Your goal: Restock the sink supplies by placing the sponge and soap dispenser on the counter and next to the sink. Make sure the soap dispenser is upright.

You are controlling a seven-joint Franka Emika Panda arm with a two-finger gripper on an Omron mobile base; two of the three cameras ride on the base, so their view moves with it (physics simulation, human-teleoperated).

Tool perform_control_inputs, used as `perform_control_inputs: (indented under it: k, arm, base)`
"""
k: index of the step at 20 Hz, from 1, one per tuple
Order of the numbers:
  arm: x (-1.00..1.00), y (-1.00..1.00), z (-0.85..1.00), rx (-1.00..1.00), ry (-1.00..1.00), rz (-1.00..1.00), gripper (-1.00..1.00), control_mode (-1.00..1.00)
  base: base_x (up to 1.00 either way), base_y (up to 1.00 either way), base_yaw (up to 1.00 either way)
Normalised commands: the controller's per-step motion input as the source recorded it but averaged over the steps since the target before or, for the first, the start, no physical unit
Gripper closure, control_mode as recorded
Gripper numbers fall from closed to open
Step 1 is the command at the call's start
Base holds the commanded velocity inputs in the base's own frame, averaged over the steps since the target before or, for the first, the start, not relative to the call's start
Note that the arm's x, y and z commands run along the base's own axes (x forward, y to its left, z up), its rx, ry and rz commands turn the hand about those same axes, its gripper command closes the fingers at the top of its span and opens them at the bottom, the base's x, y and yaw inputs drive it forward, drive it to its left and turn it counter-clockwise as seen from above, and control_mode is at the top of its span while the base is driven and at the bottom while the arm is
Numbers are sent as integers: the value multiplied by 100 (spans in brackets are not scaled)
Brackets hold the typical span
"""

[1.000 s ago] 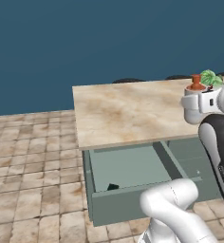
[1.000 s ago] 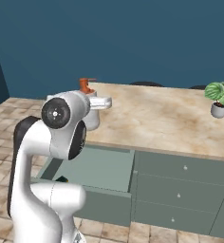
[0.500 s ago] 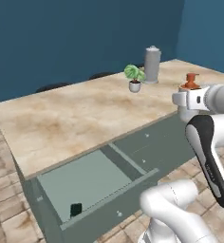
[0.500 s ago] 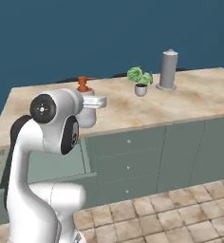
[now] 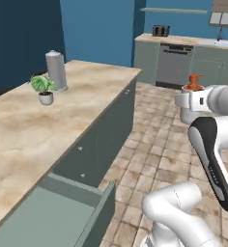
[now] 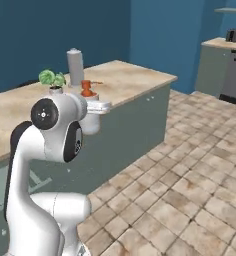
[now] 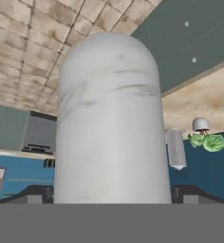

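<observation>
The soap dispenser (image 7: 113, 118) is in the robot's grip, its white body looming right up against the hand camera, and from the right base view its orange pump (image 6: 88, 89) pokes up above the wrist, so it rides upright. The gripper (image 5: 189, 99) is carried high beside the island counter (image 5: 29, 130); the jaws look clamped on the bottle (the fingertips themselves are hidden behind it). On the island stand a grey canister (image 5: 56, 70) and a small potted plant (image 5: 44, 89), with a drawer (image 5: 48, 217) hanging open below. Far across the tiled floor (image 6: 190, 180) runs another counter (image 5: 183, 41) by the back wall. Progress, as I judge it: the dispenser is picked up but not placed, and the sponge remains to be handled.
</observation>
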Motion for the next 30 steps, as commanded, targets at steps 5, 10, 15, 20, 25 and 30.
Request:
perform_control_inputs:
  k: [5, 10, 15, 20, 25, 30]
  arm:
    - [0, 0, 0, 0, 0, 0, 100, 100]
    - [0, 0, 0, 0, 0, 0, 100, 100]
    - [0, 0, 0, 0, 0, 0, 100, 100]
    - [0, 0, 0, 0, 0, 0, 100, 100]
    - [0, 0, 0, 0, 0, 0, 100, 100]
    - [0, 0, 0, 0, 0, 0, 100, 100]
  base:
    - [3, 0, -85]
    - [48, 8, -70]
    - [100, 31, -35]
    - [100, 13, -16]
    - [100, 30, -3]
    - [100, 52, -3]
